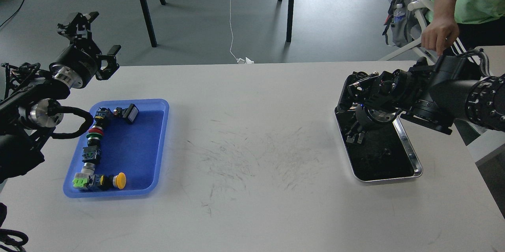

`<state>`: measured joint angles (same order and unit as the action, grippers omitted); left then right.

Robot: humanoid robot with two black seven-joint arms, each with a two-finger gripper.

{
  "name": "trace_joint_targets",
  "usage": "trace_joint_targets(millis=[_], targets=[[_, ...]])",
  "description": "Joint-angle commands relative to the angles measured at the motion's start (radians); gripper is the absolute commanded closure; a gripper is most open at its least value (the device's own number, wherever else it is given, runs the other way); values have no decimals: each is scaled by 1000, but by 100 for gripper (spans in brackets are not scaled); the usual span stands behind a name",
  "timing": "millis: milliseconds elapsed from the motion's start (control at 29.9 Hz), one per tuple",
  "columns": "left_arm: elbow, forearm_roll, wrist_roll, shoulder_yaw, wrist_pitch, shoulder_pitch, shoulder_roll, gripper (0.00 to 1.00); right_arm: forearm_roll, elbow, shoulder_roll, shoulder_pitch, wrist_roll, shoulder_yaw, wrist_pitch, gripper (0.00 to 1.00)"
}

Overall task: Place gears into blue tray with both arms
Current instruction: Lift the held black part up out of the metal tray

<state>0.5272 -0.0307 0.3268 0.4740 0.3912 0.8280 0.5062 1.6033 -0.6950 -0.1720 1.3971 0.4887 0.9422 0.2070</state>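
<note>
Right tool hangs low inside the silver tray, where any gears would lie, but against the black inside I cannot tell them, nor its jaws. Left tool, spread apart and empty, waits beyond the blue tray, far left across the table.

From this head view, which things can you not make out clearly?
- Gears: none can be told apart in the silver tray; its inside is black, and the right hand covers the far end.
- Right hand: dark against the tray, fingers not distinguishable.
- Blue tray: the left arm hides part of its far-left rim.
- Person: cut off by the top edge.
</note>
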Motion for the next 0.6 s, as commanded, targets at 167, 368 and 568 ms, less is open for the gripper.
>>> trace_joint_targets(millis=[167, 368, 568], targets=[[1, 0, 3, 0, 0, -3, 2, 1, 1, 5, -1, -6, 0, -3, -5, 60], [1, 1, 6, 0, 2, -3, 2, 1, 0, 25, 2, -30, 0, -8, -9, 62], [1, 2, 6, 0, 2, -3, 2, 1, 0, 48, 3, -40, 0, -10, -12, 64]])
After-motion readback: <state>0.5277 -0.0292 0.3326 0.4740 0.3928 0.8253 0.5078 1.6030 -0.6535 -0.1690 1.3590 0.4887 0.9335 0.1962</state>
